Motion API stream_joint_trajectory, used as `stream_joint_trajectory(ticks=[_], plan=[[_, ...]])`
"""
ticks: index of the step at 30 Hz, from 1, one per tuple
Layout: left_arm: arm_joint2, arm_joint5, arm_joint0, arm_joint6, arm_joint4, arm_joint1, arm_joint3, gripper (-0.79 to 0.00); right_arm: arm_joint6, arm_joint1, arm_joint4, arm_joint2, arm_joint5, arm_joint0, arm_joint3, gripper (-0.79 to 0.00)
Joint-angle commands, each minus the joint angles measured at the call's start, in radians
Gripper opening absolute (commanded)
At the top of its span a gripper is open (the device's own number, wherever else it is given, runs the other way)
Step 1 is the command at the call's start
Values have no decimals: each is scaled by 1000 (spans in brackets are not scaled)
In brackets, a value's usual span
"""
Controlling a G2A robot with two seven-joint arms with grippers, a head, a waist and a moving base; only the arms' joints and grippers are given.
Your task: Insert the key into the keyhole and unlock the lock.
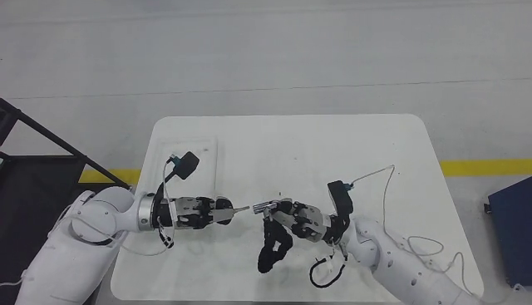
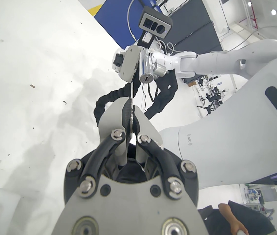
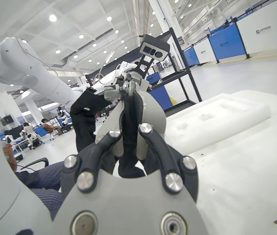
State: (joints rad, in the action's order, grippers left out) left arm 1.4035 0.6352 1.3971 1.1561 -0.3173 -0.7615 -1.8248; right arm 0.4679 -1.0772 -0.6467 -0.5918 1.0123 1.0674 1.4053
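Observation:
My left gripper (image 2: 129,103) is shut on a flat metal key (image 2: 131,93), whose blade sticks out past the fingertips. Facing it a short way off is the silver lock cylinder (image 2: 146,77), keyhole turned toward the key. The key tip sits slightly off to one side of the keyhole, not in it. My right gripper (image 3: 131,99) is shut on the lock (image 3: 126,90), and its black sleeved cable (image 1: 273,251) hangs in a loop above the table. In the top view the left gripper (image 1: 224,213) and right gripper (image 1: 278,211) meet nose to nose above the table's front middle.
A white foam tray (image 3: 216,118) with cut-out pockets lies on the white table (image 1: 374,164), at the back left in the top view. A black frame stands off the table's left side. A blue panel stands off the right edge.

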Motion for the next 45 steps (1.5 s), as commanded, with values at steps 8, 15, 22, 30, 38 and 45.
stream_joint_trajectory(ticks=[8, 15, 22, 30, 38, 45], plan=[[59, 21, 59, -46, 77, 6, -68, -785, -54, 37, 189, 72, 0, -60, 25, -785], [115, 32, 104, -86, 127, 11, -125, -785, -74, 52, 231, 117, 0, -79, 24, -785], [131, 24, 116, -95, 132, 13, -147, -785, -87, 56, 264, 152, 0, -104, 14, -785], [128, 16, 126, -104, 130, 13, -161, -785, -77, 57, 264, 168, 0, -120, -4, -785], [106, 0, 120, -115, 159, 11, -165, -785, -63, 57, 245, 166, 0, -123, -13, -785], [85, -9, 104, -128, 172, 9, -155, -785, -38, 58, 178, 153, 0, -126, -8, -785]])
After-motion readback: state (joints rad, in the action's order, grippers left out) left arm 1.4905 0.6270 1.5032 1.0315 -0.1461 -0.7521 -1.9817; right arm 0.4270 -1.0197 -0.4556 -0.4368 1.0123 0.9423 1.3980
